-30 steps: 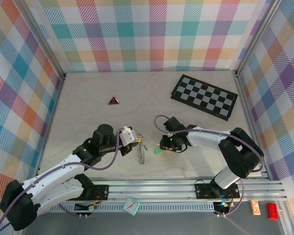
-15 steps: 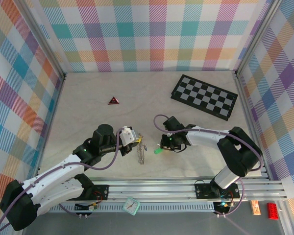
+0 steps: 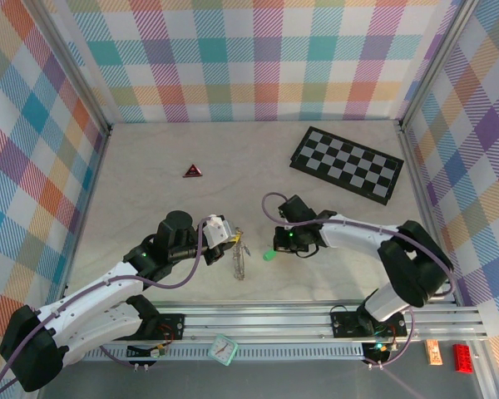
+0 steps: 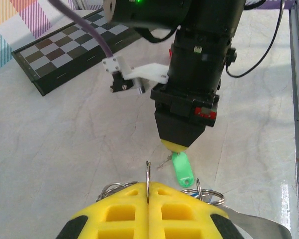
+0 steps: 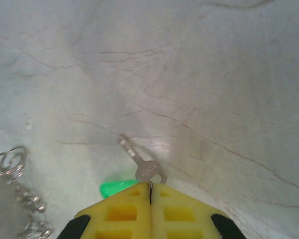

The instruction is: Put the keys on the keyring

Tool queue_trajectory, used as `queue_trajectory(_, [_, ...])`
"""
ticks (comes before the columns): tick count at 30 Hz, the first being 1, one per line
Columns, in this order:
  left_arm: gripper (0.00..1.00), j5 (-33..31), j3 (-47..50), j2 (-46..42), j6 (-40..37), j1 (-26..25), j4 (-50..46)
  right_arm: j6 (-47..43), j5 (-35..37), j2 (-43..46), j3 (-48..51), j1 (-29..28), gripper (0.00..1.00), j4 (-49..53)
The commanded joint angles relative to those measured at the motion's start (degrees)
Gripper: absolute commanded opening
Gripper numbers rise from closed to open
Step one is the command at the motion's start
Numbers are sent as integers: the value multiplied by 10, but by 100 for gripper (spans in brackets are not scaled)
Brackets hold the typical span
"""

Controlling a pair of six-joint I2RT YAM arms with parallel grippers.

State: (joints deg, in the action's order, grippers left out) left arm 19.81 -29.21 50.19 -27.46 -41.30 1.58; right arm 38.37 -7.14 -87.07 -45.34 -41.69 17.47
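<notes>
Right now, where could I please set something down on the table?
Free: between the red triangle and chequered board, and left of the triangle. Crowded: front centre, where left gripper, right gripper, key and keyring meet.

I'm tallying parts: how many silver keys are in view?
1. The small silver metal key sits pinched by its head in the shut right pincer, beside a green plastic tag. More may be hidden among the metal rings held by the left pincer.
</notes>
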Motion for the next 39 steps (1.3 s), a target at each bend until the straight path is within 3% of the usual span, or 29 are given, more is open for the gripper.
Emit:
queue_trajectory(1, [0,-5,-23,-4,8,-5,5,-63,-8,49,4,-4,0,-4])
queue_trajectory(9, [0,-10,-34,-3,27,-5,-7,-240,-30,148,25,-23,0,-59])
queue_trajectory(15, [0,-8,-49,-3,50,-5,-21,-395,-102,223,56,-24,0,-128])
queue_trajectory(24, [0,-1,-70,8,89,-5,-57,-579,-121,251,49,-27,0,-151])
queue_trajectory(39, [0,28,-101,41,133,-5,-102,-776,-83,229,32,-61,0,-225])
